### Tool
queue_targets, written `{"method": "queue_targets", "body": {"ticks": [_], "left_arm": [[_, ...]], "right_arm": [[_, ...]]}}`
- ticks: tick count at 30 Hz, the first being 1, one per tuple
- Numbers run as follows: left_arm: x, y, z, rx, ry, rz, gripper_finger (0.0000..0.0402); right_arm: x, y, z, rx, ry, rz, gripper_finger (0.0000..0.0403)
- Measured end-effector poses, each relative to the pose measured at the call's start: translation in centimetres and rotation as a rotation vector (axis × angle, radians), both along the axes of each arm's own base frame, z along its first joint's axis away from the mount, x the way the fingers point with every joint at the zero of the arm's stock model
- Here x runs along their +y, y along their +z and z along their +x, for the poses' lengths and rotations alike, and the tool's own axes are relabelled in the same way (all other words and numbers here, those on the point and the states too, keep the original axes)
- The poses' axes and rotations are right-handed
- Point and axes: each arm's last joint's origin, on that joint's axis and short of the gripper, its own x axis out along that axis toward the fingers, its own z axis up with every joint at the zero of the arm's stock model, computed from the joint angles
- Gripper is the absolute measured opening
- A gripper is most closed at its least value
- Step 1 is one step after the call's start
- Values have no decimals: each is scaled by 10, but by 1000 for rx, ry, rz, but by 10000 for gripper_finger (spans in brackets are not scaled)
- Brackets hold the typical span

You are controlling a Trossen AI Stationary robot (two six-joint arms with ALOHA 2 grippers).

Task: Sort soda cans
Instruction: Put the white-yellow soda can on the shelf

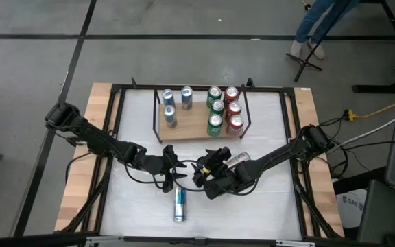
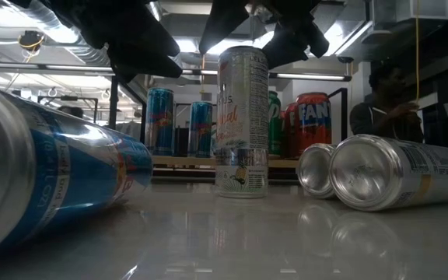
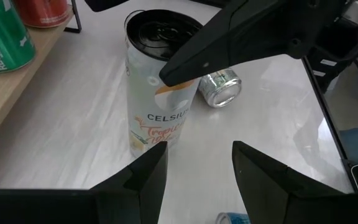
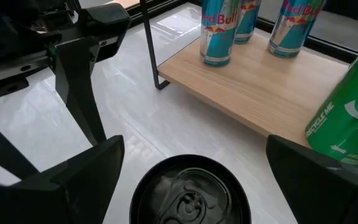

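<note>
High view: four blue cans (image 1: 169, 108), three green (image 1: 215, 108), three red (image 1: 233, 108).

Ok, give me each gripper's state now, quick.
Left gripper: jaws partly open, holding nothing.
Right gripper: jaws wide open around the upright Celsius can, not gripping it.

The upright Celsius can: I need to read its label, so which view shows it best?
The left wrist view: the Celsius can shows its label close up. The low view shows it whole but backlit; the right wrist view shows only its black top; the high view hides it under the grippers.
</note>
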Motion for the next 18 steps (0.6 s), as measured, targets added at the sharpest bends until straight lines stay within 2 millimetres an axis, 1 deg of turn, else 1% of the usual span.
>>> {"method": "queue_targets", "body": {"ticks": [18], "left_arm": [[0,0,0,0,0,0,174]], "right_arm": [[1,-2,-3,4,-19,56,381]]}}
